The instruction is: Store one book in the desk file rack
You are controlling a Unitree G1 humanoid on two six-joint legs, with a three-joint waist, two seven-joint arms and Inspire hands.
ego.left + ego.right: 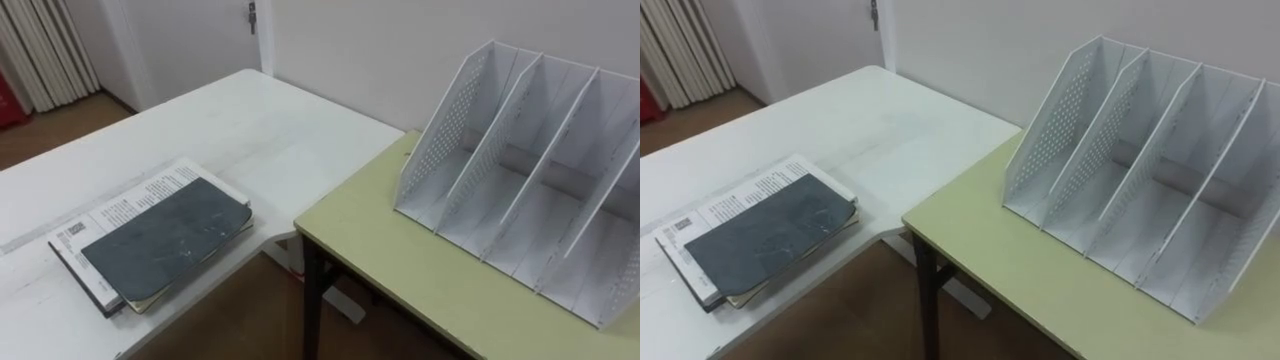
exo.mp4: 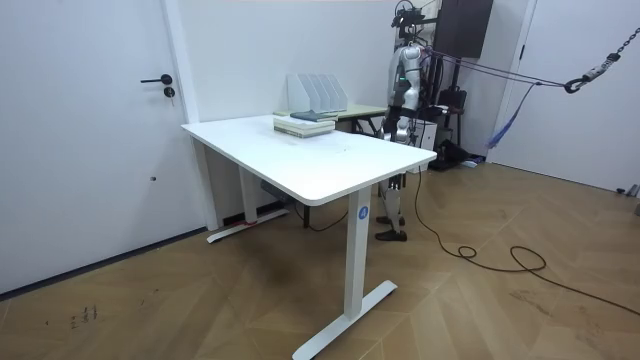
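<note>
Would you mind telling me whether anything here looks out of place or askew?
Only slightly: the dark book lies skewed on the printed book beneath it, so the stack on the white table is uneven. The file rack stands upright and empty on the green table.

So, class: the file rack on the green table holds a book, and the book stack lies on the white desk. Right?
No: the left eye view shows the file rack on the green table empty; the book stack lies on the white desk.
</note>
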